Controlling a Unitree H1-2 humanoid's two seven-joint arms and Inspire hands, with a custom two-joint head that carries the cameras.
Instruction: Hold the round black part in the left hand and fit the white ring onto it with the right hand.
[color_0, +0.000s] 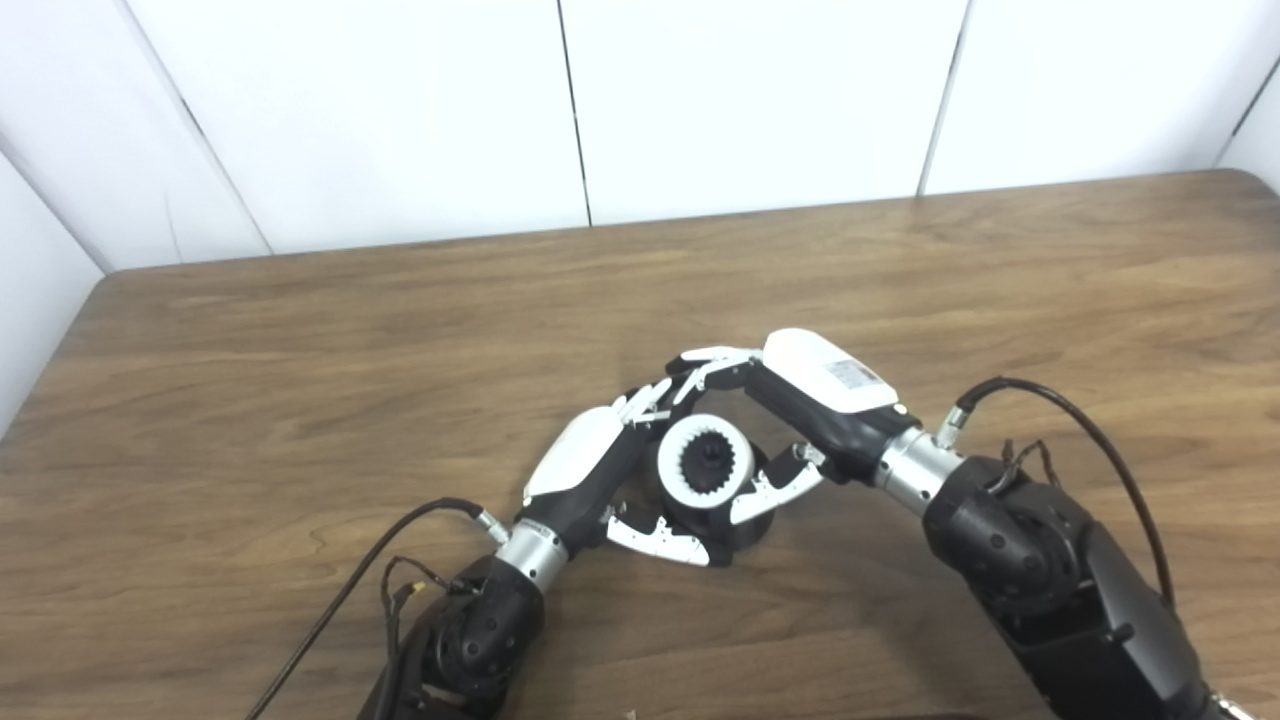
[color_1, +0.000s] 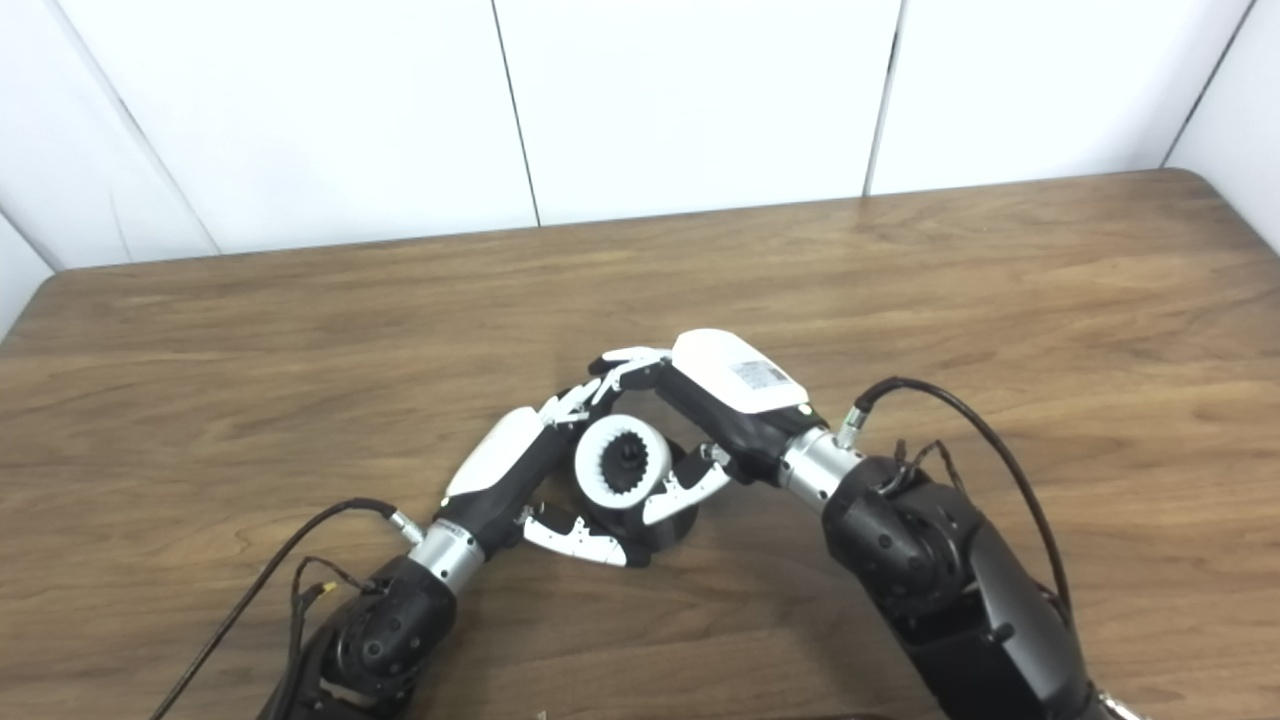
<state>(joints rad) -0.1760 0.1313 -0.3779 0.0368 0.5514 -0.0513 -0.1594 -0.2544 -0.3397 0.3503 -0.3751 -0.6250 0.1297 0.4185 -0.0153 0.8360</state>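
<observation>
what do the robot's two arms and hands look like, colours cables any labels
Both hands have glossy white back shells over black bodies, with white-and-black fingers. The right hand carries a small grey label on its shell; the left hand shows none. Each wrist has a silver metal collar, then a bulky black forearm. A black cable loops from each wrist, with thin wires beside it.

Both hands' fingers hide most of the round black part (color_0: 740, 525); forearms are cut off below.

Left hand (color_0: 590, 470) grips black part (color_0: 735, 520); right hand (color_0: 800, 400) clasps white ring (color_0: 700, 463) on it.
</observation>
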